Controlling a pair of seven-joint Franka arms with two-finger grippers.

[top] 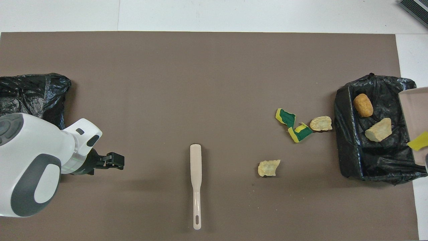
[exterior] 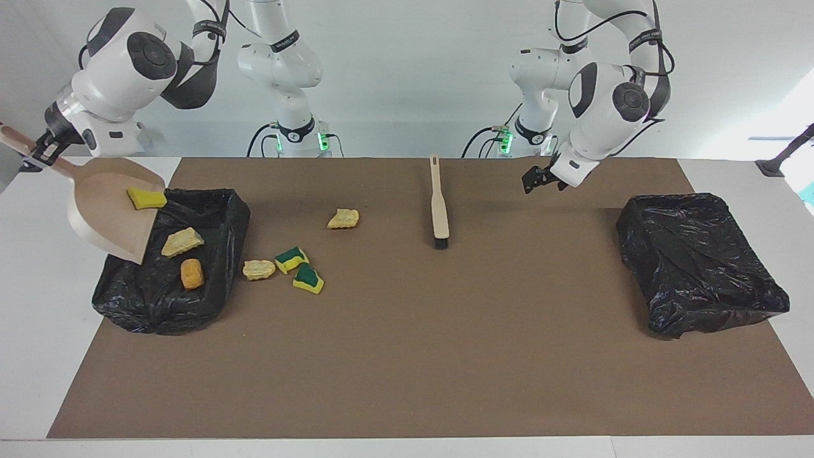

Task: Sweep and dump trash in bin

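Looking across the table at the robots, the right gripper (exterior: 39,150) is clamped on the handle of a pale pink dustpan (exterior: 105,213), held tilted over the open bin (exterior: 219,254) lined with black plastic at the right arm's end of the table. One yellow sponge scrap (exterior: 146,198) sits on the pan's blade near its lip. Two pieces of trash already lie in the bin — a tan chunk (exterior: 182,242) and an orange-brown lump (exterior: 192,273). Four more scraps rest on the brown mat (exterior: 407,356): a tan chunk (exterior: 259,269) just beside the bin, two yellow-and-green sponge pieces (exterior: 292,259) (exterior: 308,279) touching each other next to it, and another tan chunk (exterior: 343,218) nearer to the robots. A brush (exterior: 438,207) lies flat on the mat near the middle, bristles pointing away from the robots. The left gripper (exterior: 539,180) hangs over bare mat with its fingers spread and nothing between them, between the brush and a second bin (exterior: 699,261) wrapped in black plastic at the left arm's end.

Seen from overhead, the left gripper (top: 113,160) is empty, with the brush (top: 196,184) lying apart from it. The dustpan (top: 416,113) shows only at the picture's edge over the bin (top: 347,140), the yellow scrap (top: 418,141) on it; the right gripper itself is out of sight. The lump (top: 363,105) and tan chunk (top: 378,130) lie inside the bin, while the sponge pieces (top: 286,117) (top: 300,132) and tan chunks (top: 321,123) (top: 268,167) lie on the mat (top: 214,83).
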